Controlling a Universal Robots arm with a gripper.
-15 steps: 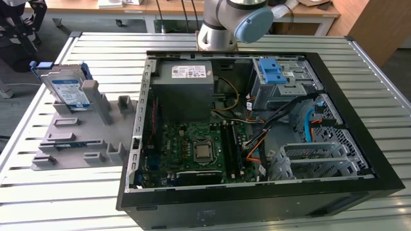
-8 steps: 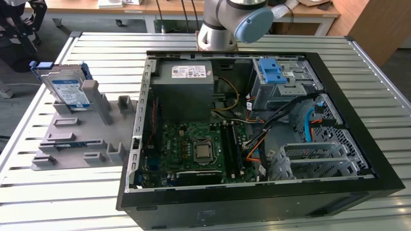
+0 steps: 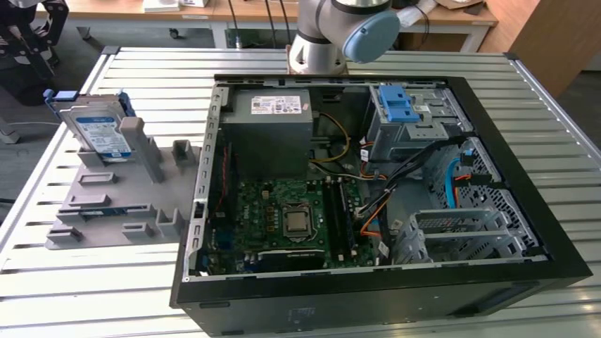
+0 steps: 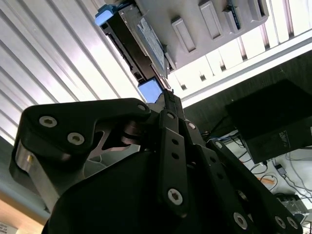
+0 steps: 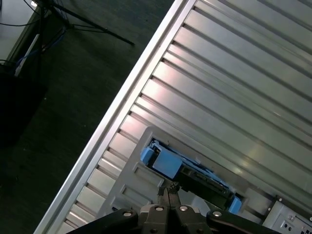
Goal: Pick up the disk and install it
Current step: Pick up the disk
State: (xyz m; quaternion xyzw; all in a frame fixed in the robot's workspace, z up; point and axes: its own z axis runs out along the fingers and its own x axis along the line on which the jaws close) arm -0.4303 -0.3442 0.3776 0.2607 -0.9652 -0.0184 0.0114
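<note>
Pincer: in the first wrist view the pincer point(image 5: 168, 190) had its two fingertips drawn together with no gap, nothing held between them.
Pincer aim: in the second wrist view the pincer point(image 4: 168, 96) pointed toward the blue end of the disk, with the tips apart from it.
Disk: the disk point(image 3: 101, 132) stood on edge in a slot of a grey holder point(image 3: 112, 204), label facing outward, blue carrier frame around it.
Disk in wrist views: the first wrist view showed the disk point(image 5: 195, 180) edge-on with its blue tab at one end; the second wrist view showed the disk point(image 4: 146, 41) with its labelled face tilted to the camera.
Holder: it lay flat on the slatted metal bench point(image 3: 141, 70), at the exterior view's left, just beside the computer case point(image 3: 376, 296).
Computer case: it lay on its side and open, with the motherboard point(image 3: 281, 218) exposed.
Power supply: the grey box point(image 3: 272, 116) sat at the far end of the case.
Drive cage: the grey metal cage with the blue latch point(image 3: 413, 116) sat beside the power supply, toward the exterior view's right.
Arm: the arm point(image 3: 338, 35) rose from the far edge of the bench behind the case.
</note>
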